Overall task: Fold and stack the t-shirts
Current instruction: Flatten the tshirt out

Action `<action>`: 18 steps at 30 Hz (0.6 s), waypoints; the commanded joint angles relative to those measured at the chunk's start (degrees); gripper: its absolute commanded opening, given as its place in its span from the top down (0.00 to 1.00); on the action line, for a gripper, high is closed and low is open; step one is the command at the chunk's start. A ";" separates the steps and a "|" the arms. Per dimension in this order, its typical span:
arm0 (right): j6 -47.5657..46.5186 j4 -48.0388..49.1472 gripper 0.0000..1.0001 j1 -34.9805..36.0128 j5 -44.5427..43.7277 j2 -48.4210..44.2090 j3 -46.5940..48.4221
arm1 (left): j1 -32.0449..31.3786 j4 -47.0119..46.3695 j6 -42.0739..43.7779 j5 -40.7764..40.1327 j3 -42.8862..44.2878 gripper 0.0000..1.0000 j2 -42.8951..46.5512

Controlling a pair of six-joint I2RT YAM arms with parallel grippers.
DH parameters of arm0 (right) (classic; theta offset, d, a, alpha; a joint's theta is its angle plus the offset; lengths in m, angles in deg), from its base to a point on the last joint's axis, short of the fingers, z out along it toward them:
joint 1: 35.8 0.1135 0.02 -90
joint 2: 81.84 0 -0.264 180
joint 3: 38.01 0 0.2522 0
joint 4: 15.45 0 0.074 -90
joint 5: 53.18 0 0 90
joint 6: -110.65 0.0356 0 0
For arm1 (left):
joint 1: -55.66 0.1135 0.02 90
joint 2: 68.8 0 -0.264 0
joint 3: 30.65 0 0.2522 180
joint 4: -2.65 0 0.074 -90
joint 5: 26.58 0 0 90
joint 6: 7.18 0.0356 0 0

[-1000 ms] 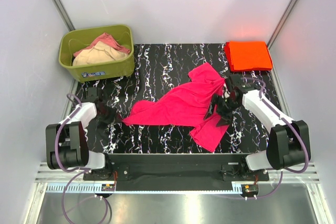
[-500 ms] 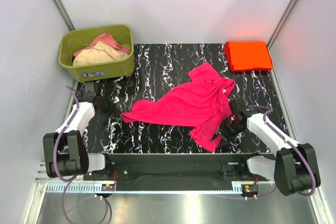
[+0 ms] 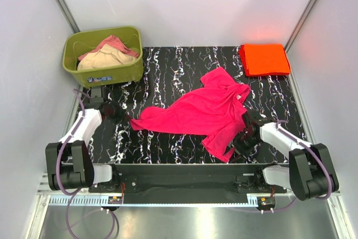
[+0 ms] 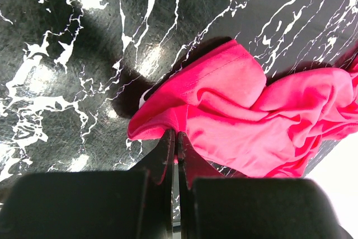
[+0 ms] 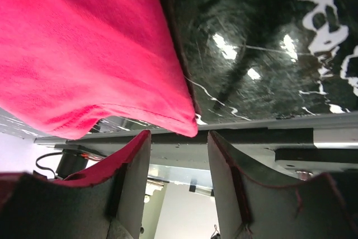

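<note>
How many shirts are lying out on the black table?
2: a hot pink shirt spread crumpled mid-table, and an orange-red shirt folded at the far right corner. The green tub holds more cloth, uncounted.

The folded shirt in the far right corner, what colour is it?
The folded shirt is orange-red; the top view shows it best.

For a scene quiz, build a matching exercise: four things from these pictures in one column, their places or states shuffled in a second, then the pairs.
1. hot pink cloth t-shirt
2. orange-red cloth t-shirt
3. olive-green plastic tub
4. right arm's fingers

A. far left corner, holding clothes
B. open
C. folded, far right corner
D. crumpled, mid-table

Pairs: 1-D, 2-C, 3-A, 4-B
</note>
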 commanded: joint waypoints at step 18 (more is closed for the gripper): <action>12.16 2.66 0.51 4.08 -5.08 8.99 3.91 | -0.12 -3.03 0.18 3.48 2.68 1.00 -1.98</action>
